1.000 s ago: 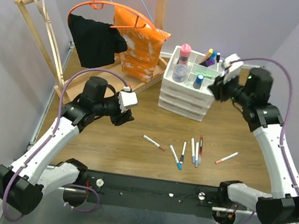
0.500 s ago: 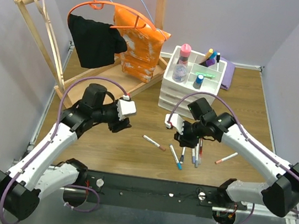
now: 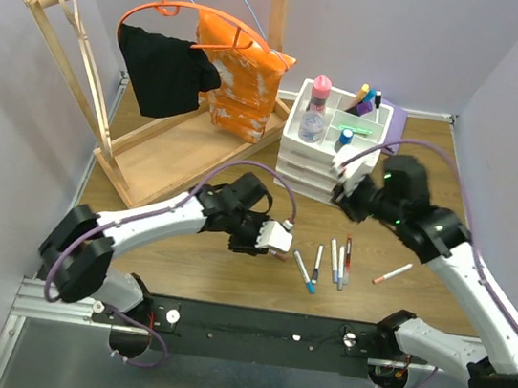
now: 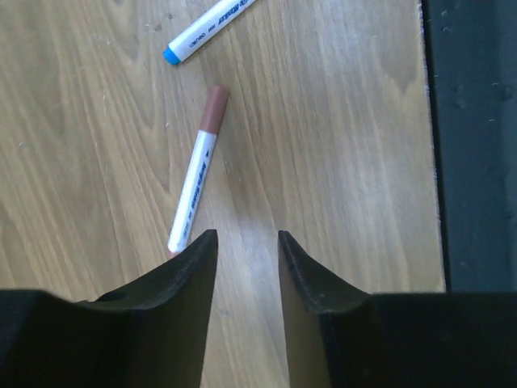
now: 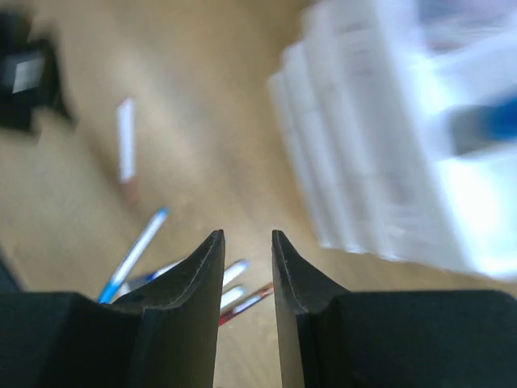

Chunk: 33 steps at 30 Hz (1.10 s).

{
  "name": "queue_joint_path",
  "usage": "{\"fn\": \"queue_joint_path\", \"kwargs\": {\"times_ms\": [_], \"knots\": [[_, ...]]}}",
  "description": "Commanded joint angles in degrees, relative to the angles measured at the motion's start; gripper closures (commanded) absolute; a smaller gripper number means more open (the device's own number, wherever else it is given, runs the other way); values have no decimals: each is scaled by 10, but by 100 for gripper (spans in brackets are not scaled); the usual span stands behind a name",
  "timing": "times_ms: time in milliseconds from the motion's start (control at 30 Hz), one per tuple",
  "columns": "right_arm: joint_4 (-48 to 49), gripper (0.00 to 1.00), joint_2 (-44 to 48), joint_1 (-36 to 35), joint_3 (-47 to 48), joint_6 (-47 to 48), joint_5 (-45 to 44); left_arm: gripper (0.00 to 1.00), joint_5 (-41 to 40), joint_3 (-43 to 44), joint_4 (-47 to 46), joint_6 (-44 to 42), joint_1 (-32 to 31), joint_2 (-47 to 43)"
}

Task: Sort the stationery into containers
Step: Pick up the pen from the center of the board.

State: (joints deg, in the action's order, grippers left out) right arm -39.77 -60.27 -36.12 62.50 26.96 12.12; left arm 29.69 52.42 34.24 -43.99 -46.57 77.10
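Note:
Several thin white pens (image 3: pixel 334 262) lie on the wooden table; an orange-capped one (image 3: pixel 393 273) lies apart to the right. My left gripper (image 3: pixel 259 246) is open and empty, low over the table. In the left wrist view a brown-capped pen (image 4: pixel 198 182) lies just ahead and left of the gripper (image 4: pixel 247 236), with a blue-tipped pen (image 4: pixel 206 28) beyond. My right gripper (image 3: pixel 340 198) is open and empty in front of the white drawer organiser (image 3: pixel 319 178). Its tray holds a pink-capped bottle (image 3: pixel 320 92), a blue-capped bottle (image 3: pixel 344 140) and highlighters (image 3: pixel 364 98).
A wooden clothes rack (image 3: pixel 75 62) with a black garment and an orange bag (image 3: pixel 240 85) stands at the back left. A purple cloth (image 3: pixel 396 126) lies behind the organiser. The black base rail (image 3: pixel 259 327) runs along the near edge. The right wrist view is blurred.
My left gripper has swung right and down to the brown-capped pen. My right gripper went from the organiser's right side to the pens, then back up to the organiser's front, empty.

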Motion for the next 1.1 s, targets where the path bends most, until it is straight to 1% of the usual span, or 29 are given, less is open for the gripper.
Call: {"fn": "queue_joint_path", "kwargs": {"times_ms": [0,33,133,233,400,667,800,1067], "knots": [[48,63,23,104,105,-97,-72,59,-56,67,-20,-12,-39,103],[42,63,26,111,114,-91,-75,60,-60,86,-24,-8,-41,117],[27,62,40,144,131,-90,-68,62,-74,110,-36,-2,-51,154],[24,62,57,171,127,-96,-69,64,-78,133,-25,-7,-57,190],[30,62,73,198,119,-101,-75,65,-86,138,-21,-12,-67,223],[50,61,85,200,99,-100,-83,65,-100,131,-25,-7,-90,252],[55,61,88,200,95,-103,-78,67,-123,137,-40,14,-96,280],[56,61,106,200,75,-103,-80,69,-152,140,-38,18,-103,313]]}}
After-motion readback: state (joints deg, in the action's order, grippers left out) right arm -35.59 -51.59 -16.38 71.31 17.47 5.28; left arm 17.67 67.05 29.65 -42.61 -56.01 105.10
